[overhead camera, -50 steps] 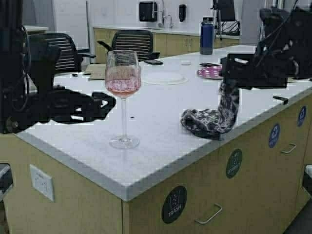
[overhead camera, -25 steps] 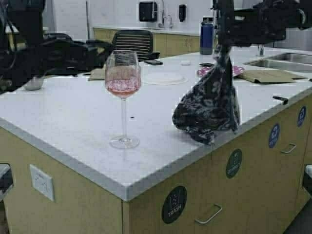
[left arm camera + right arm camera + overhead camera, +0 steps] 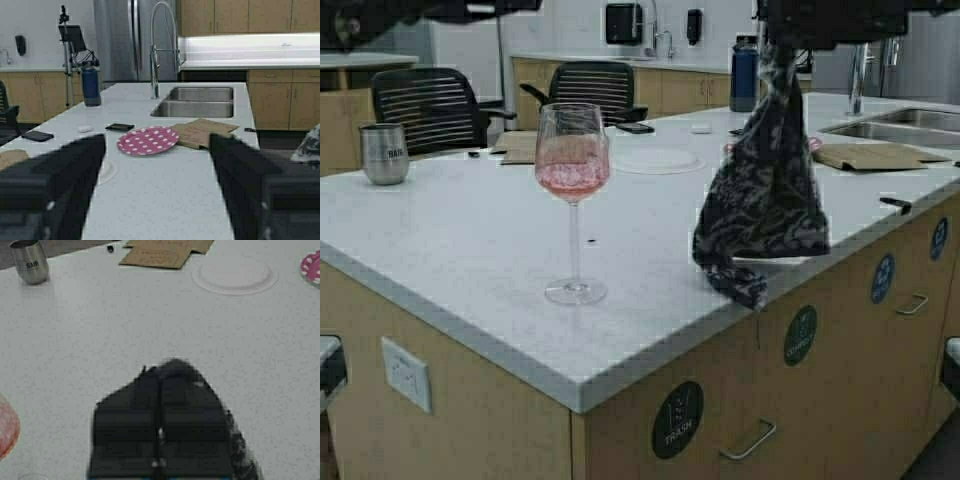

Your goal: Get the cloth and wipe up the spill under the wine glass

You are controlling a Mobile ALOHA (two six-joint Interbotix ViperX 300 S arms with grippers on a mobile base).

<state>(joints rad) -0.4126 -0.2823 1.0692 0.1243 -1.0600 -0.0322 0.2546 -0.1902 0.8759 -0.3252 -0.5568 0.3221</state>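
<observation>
The wine glass [image 3: 572, 165] with pink liquid stands upright near the counter's front corner, its foot [image 3: 575, 291] on the white top. I cannot make out a spill around the foot. My right gripper [image 3: 780, 45] is high over the counter's right part, shut on the top of the cloth [image 3: 765, 195]. The cloth hangs down in a long bunch, its tail at the counter's front edge. In the right wrist view the gripper [image 3: 160, 405] is shut and the cloth [image 3: 245, 452] shows beside it. My left gripper [image 3: 157, 170] is raised, open and empty.
A steel tumbler [image 3: 384, 152] stands at the counter's far left. A white plate [image 3: 657, 160], brown paper [image 3: 865, 155], a pink dotted plate [image 3: 147, 140], a blue bottle [image 3: 744, 75] and a sink [image 3: 900, 125] lie farther back. Office chairs stand behind the counter.
My right arm has risen and drawn the cloth up from a heap on the counter into a hanging bunch. My left arm has lifted from counter level to the top of the high view.
</observation>
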